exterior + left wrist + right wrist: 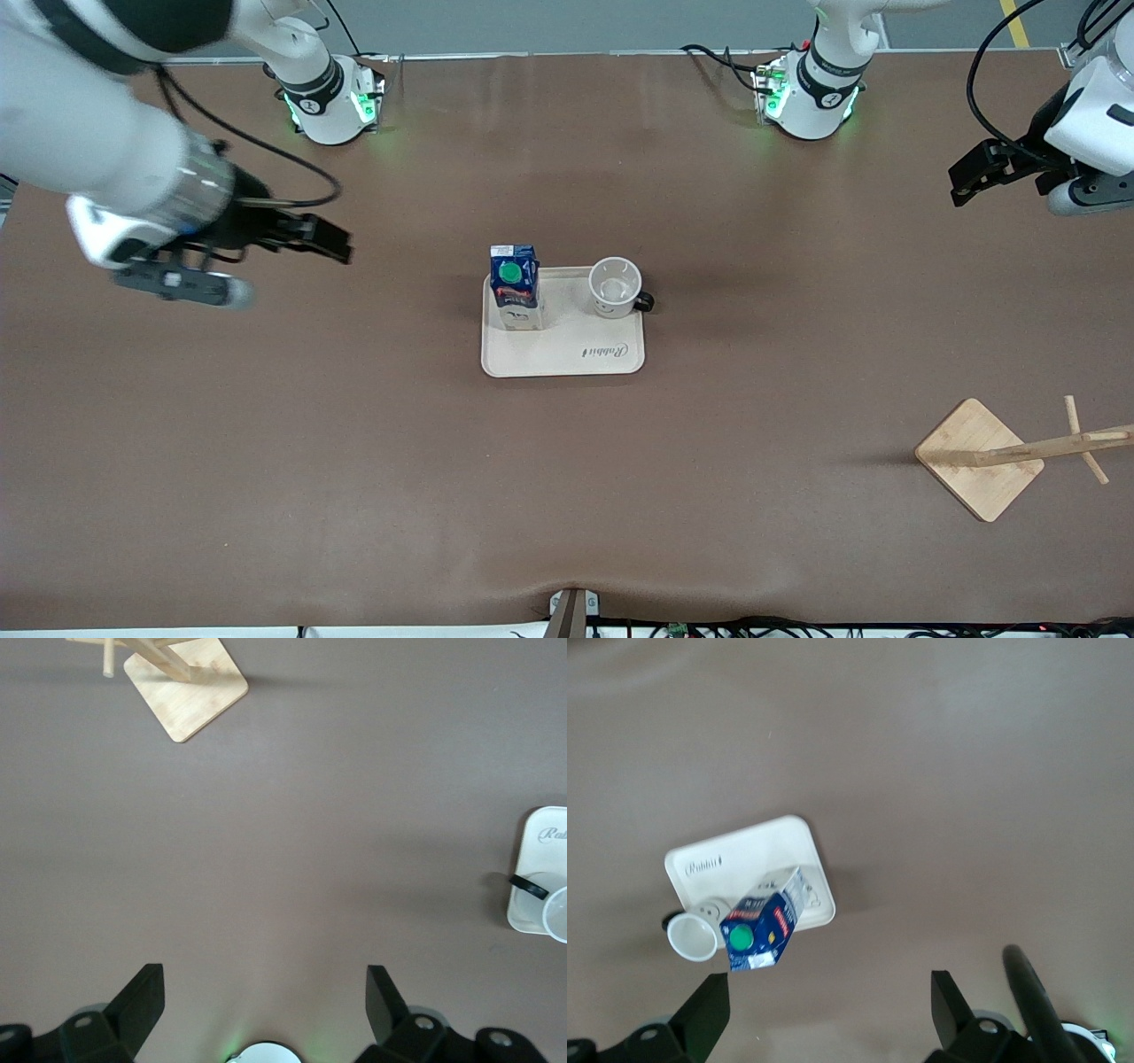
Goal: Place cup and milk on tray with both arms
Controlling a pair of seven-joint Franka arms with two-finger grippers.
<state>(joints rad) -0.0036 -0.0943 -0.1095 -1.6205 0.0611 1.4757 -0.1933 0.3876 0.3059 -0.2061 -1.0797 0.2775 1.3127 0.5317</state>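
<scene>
The milk [515,285] stands upright on the tray [567,354], at the corner toward the right arm's end. The cup [616,285] sits beside it, mouth up, at the corner toward the left arm's end, both along the tray's edge farther from the front camera. Each object thus faces the arm that serves it. The right gripper [310,237] hangs over bare table, fingers apart and holding nothing. The left gripper [979,173] is likewise apart and empty, well away. The placing looks complete to me.
</scene>
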